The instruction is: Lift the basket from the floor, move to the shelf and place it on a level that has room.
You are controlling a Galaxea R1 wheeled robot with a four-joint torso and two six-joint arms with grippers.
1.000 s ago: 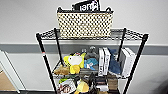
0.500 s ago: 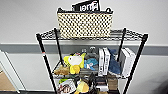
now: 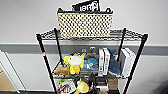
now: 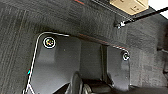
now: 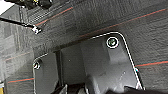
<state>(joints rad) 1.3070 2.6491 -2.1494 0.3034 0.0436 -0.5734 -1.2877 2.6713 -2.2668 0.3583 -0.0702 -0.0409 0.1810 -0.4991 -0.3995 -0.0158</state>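
The cream woven basket (image 3: 84,25) stands upright on the level (image 3: 130,33), the top wire tier of the black shelf (image 3: 45,58). It sits in the middle of that tier, with bare grid on both sides. A black pouch with white "Huel" lettering (image 3: 86,6) sticks up out of it. Nothing touches the basket in the head view. Both wrist views look down at the dark grey carpet floor (image 4: 20,25) (image 5: 150,22). Dark parts of my left gripper (image 4: 80,87) and right gripper (image 5: 72,88) show there, too unclear to read.
Lower tiers are crowded: a yellow plush toy (image 3: 75,62), white boxes (image 3: 103,61) and other clutter. A grey wall stands behind the rack. A rack caster (image 4: 120,24) and a cardboard box (image 4: 130,5) are near my left arm, another caster (image 5: 36,30) near my right.
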